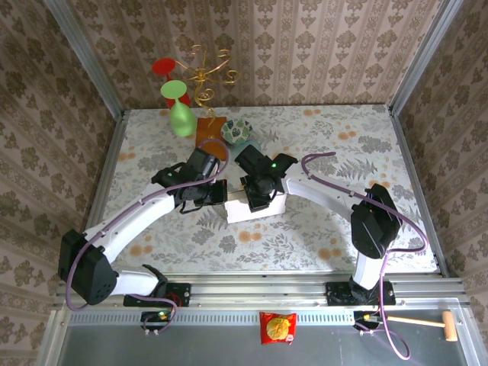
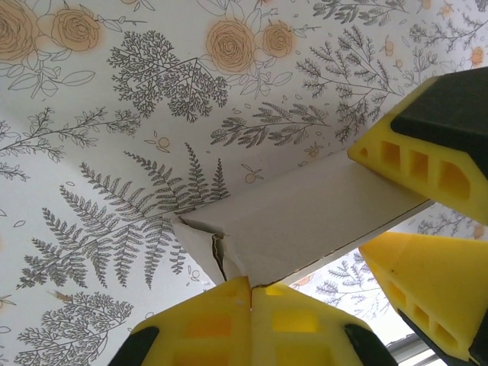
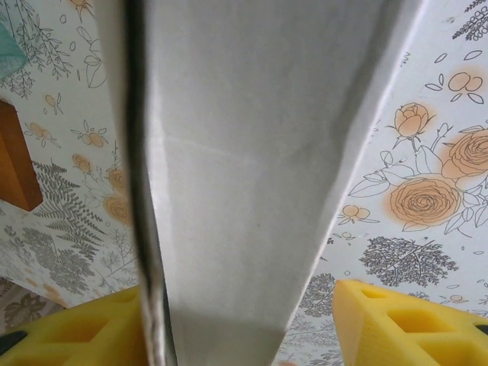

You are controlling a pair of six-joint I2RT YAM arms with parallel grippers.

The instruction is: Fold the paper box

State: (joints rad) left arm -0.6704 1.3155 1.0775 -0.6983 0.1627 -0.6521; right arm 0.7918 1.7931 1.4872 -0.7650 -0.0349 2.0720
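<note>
your paper box lies at the centre of the table, long axis running 9 to 3 o'clock. the left gripper is pressed together, pinching its 9 o'clock corner. the right gripper stands spread astride a panel.

Goblet, board behind paper box; rightward room

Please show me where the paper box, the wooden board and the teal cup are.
paper box point(image 1: 242, 213), top external view, bare white near edge.
wooden board point(image 3: 15, 160), right wrist view, brown face.
teal cup point(image 1: 237, 130), top external view, patterned top.
</note>
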